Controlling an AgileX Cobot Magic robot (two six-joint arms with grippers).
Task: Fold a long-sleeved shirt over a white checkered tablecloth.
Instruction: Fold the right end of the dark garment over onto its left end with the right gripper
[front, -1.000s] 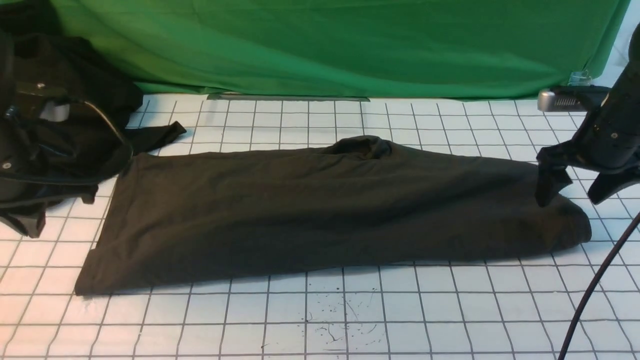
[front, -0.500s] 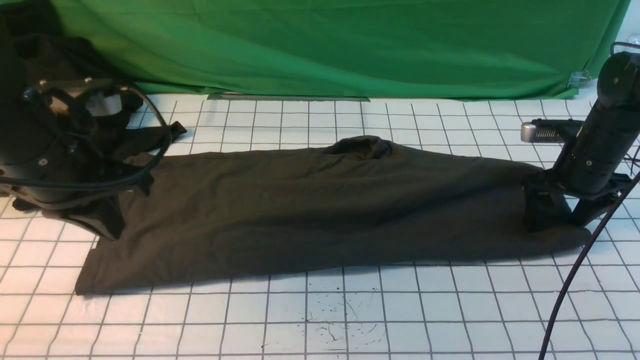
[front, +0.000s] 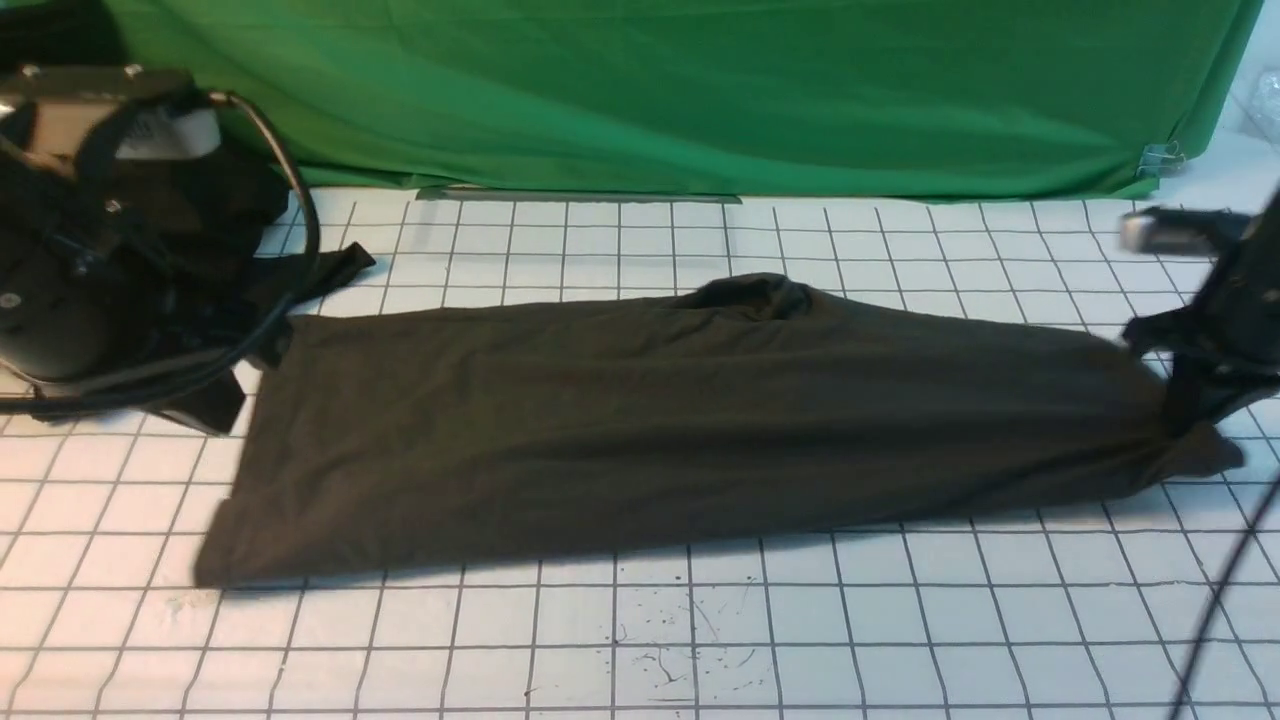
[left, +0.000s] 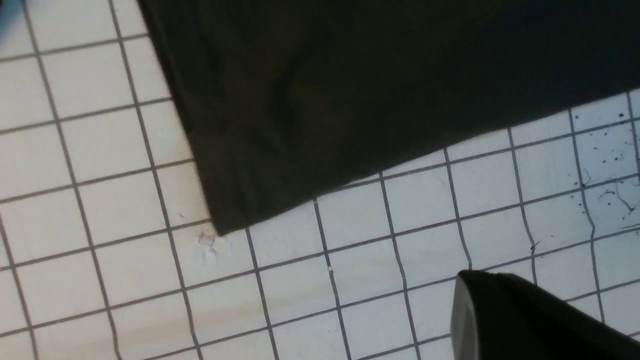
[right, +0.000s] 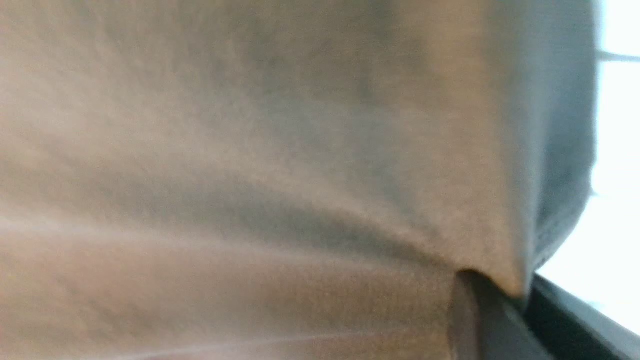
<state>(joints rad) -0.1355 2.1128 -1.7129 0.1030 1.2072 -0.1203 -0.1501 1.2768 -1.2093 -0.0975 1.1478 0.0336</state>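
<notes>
right pincer (front: 1185, 425): blurred, clamped on bunched end of long-sleeved shirt (front: 680, 430) | left pincer (front: 215, 405): together by the opposite end, you cannot tell if touching | right wrist view: shows you mostly cloth

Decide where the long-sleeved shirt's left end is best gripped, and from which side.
Grip the long-sleeved shirt at its near left corner, coming in from the robot's left, low over the white checkered tablecloth. That corner lies flat with both edges exposed, and the right gripper pinches the opposite end.
</notes>
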